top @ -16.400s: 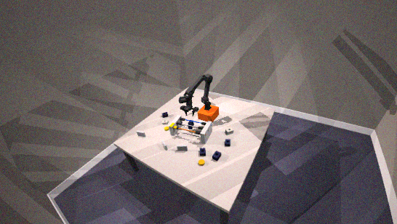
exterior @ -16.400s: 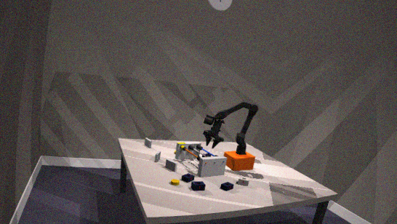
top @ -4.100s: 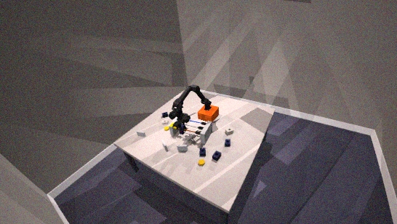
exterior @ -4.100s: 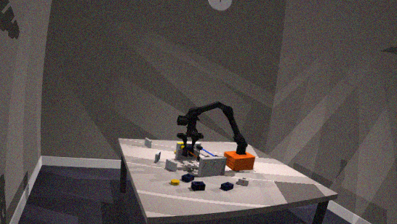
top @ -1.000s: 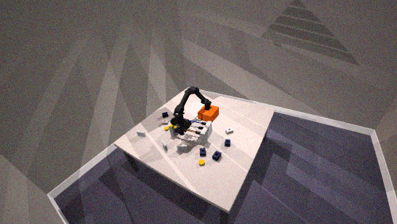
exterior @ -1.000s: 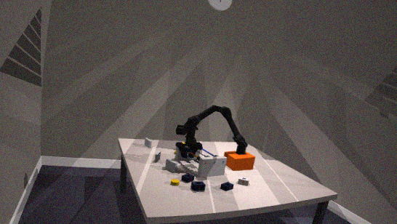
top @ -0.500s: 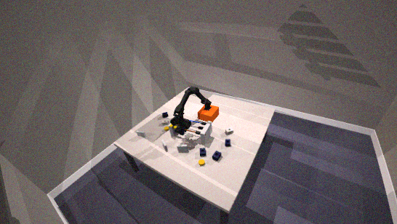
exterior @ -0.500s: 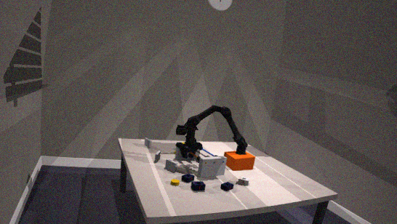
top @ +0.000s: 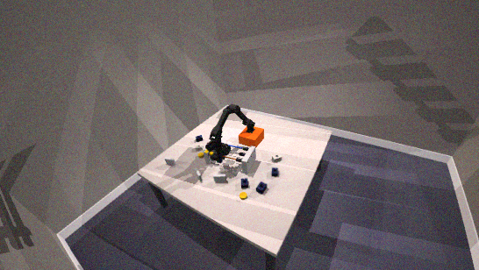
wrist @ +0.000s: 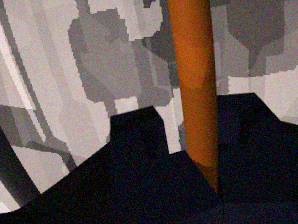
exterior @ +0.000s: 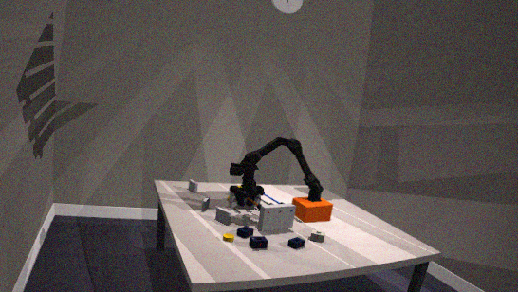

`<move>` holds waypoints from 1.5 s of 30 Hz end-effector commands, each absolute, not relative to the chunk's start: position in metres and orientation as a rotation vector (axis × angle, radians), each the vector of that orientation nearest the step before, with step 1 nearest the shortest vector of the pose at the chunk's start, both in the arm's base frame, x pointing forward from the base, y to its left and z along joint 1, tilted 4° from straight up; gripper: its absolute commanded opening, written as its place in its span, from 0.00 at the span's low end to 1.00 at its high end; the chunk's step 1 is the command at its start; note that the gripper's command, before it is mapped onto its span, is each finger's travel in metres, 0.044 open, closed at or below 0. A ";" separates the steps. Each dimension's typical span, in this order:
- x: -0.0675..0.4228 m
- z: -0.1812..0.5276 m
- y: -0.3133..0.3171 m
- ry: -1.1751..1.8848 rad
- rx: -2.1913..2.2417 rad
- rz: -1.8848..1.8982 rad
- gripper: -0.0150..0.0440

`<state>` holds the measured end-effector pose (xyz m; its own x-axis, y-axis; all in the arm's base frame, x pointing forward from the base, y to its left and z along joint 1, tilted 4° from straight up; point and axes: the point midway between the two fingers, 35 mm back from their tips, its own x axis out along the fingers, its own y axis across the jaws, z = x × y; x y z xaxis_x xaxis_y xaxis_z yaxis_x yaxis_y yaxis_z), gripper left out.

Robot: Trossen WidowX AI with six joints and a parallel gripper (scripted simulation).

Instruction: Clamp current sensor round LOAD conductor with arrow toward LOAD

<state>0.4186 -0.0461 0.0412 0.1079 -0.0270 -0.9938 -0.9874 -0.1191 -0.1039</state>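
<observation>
We are on a big white table [top: 281,219], and we use the orange block [top: 251,136] that our arm [exterior: 277,147] stands on as our marker for places.

Our arm bends up and over from the orange block and reaches down to the wire stand [exterior: 276,217], which sits just beside the block on the left side in the outside view. Small dark blue blocks [exterior: 258,242] and a yellow disc [exterior: 229,237] lie farther from the orange block, toward the table's front edge.

Our gripper [exterior: 245,193] is low over the wires, on the far side of the wire stand from the orange block. Up close, the dark blue sensor [wrist: 173,183] fills the bottom of the wrist view, and the orange wire [wrist: 193,70] runs down into it. Our gripper is pressed onto the sensor, one finger on each side.

We think the sensor is now around the orange wire, so that part looks done. We cannot see the LOAD label or the arrow here, so we cannot check the way it points. We also cannot tell if it has clicked shut. What is left, we think: finish the squeeze until it latches, then let go.
</observation>
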 end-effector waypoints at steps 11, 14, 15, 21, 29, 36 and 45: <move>0.419 0.042 -0.046 1.095 -1.370 1.197 0.25; 0.419 0.042 -0.046 1.095 -1.370 1.197 0.25; 0.419 0.042 -0.046 1.095 -1.370 1.197 0.25; 0.419 0.042 -0.046 1.095 -1.370 1.197 0.25; 0.419 0.042 -0.046 1.095 -1.370 1.197 0.25; 0.419 0.042 -0.046 1.095 -1.370 1.197 0.25; 0.419 0.042 -0.046 1.095 -1.370 1.197 0.25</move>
<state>0.4186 -0.0461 0.0413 0.1079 -0.0270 -0.9938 -0.9874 -0.1191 -0.1040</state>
